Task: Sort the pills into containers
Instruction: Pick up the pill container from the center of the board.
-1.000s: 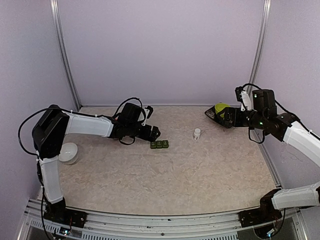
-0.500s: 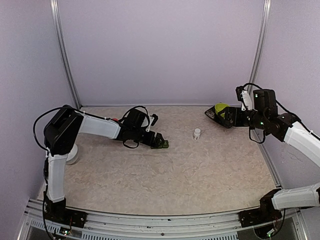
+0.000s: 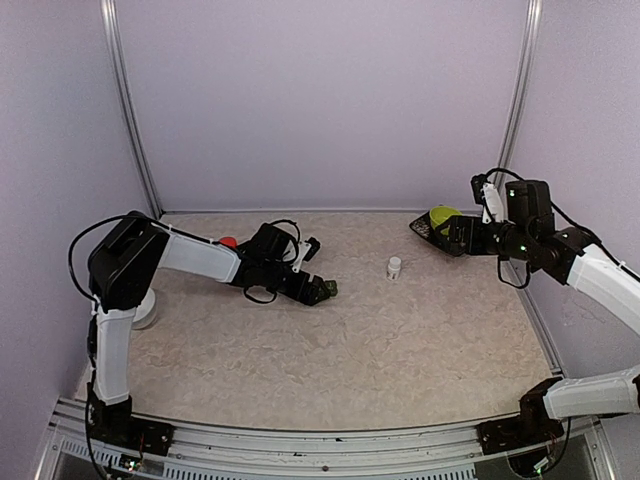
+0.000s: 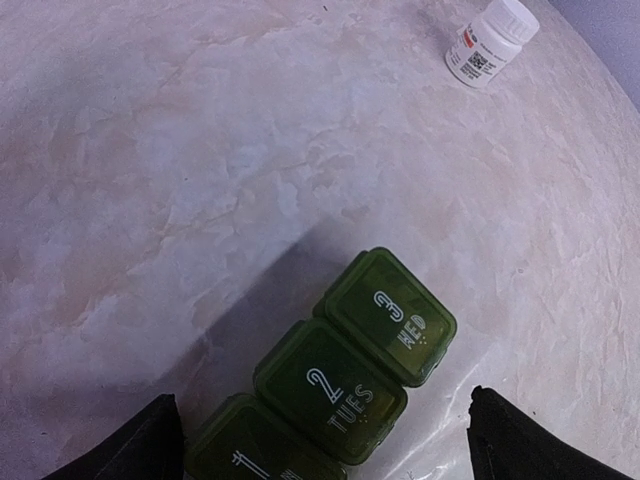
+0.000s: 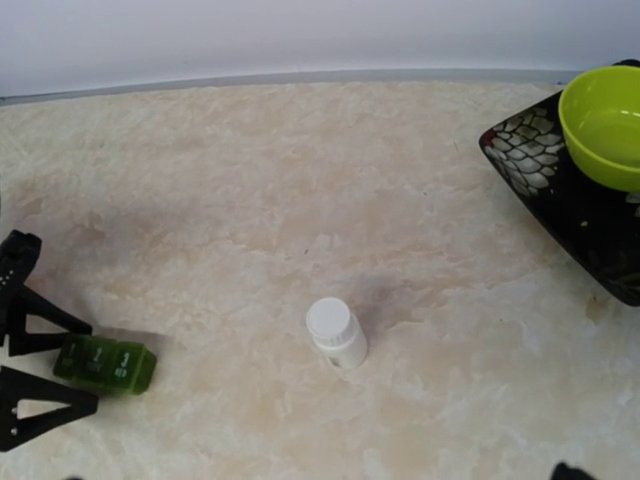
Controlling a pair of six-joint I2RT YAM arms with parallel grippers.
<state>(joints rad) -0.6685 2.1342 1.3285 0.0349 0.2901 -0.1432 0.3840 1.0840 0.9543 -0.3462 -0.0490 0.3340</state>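
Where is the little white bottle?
In the top view the bottle stands mid-table toward the back, between the green pill box on its left and the bowl at the back right.

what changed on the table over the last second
The left claw swung right and now straddles the containers, open, not gripping. The containers, right arm, white bottle and green bowl stayed put.

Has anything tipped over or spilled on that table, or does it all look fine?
Nothing stands out. The white pill bottle stands upright with its cap on, the green containers lie flat with every visible lid shut, and no loose pills show on the table.
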